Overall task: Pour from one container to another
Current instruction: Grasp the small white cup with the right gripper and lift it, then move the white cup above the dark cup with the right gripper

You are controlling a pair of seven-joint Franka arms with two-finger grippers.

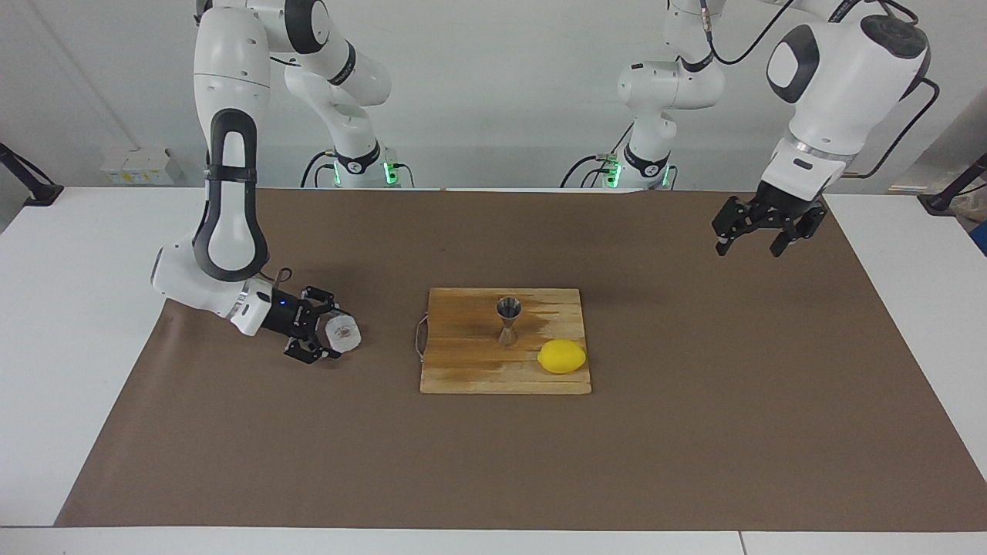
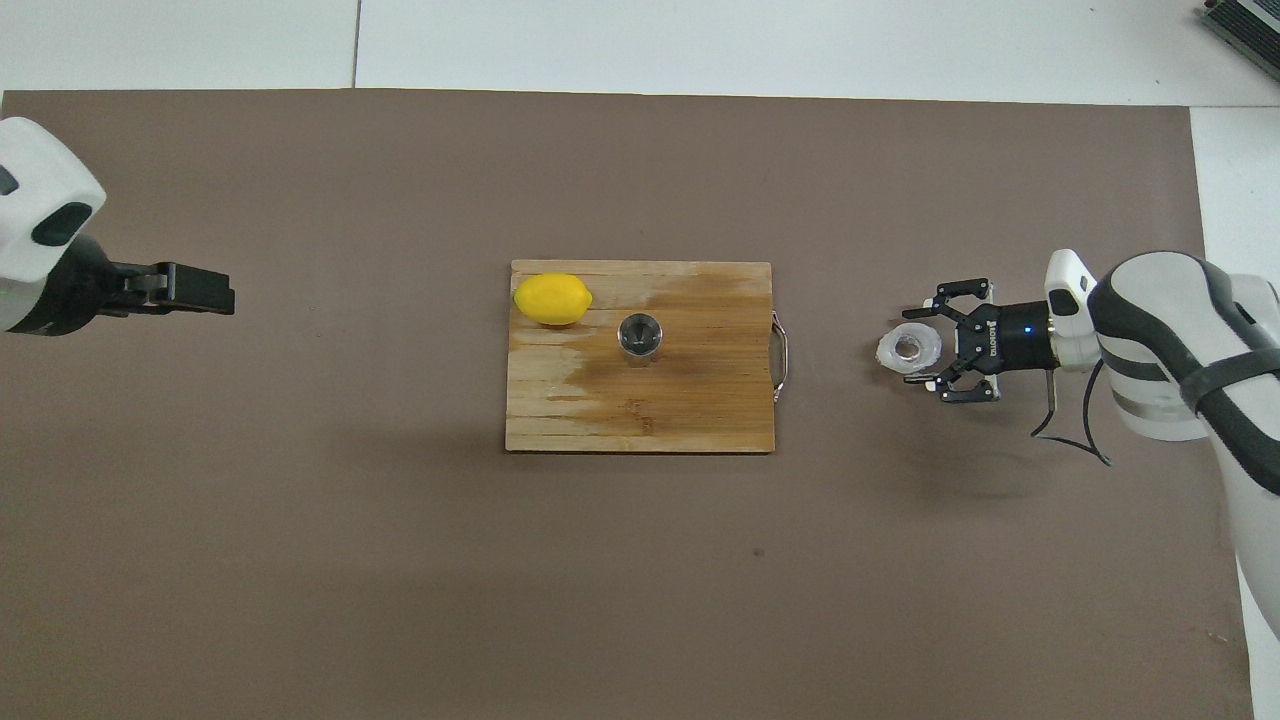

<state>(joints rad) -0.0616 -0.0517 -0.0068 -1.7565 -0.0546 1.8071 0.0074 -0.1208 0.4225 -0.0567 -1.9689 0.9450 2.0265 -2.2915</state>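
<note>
In the facing view, the right end effector [image 1: 333,334] sits low on the brown mat [image 1: 694,432] toward the right arm's end of the tabletop, its fingers on either side of the glass tumbler [image 1: 343,333]. The fingers are still wide open and just starting to close, so the tumbler is not yet gripped. The steel jigger [image 1: 508,319] stands upright on the wooden board [image 1: 470,362], with the lemon [image 1: 562,356] just beside it (slightly farther from the robots). The left end effector [image 1: 758,234] hangs high over the mat at the left arm's end, fingers spread wide and holding nothing.

In the overhead view, the right end effector [image 2: 928,340] brackets the tumbler [image 2: 909,349], which stands well apart from the board [image 2: 700,400]. The jigger [image 2: 640,333] shows only its open mouth. The left end effector [image 2: 195,288] appears edge-on, and its arm is cut off by the frame.
</note>
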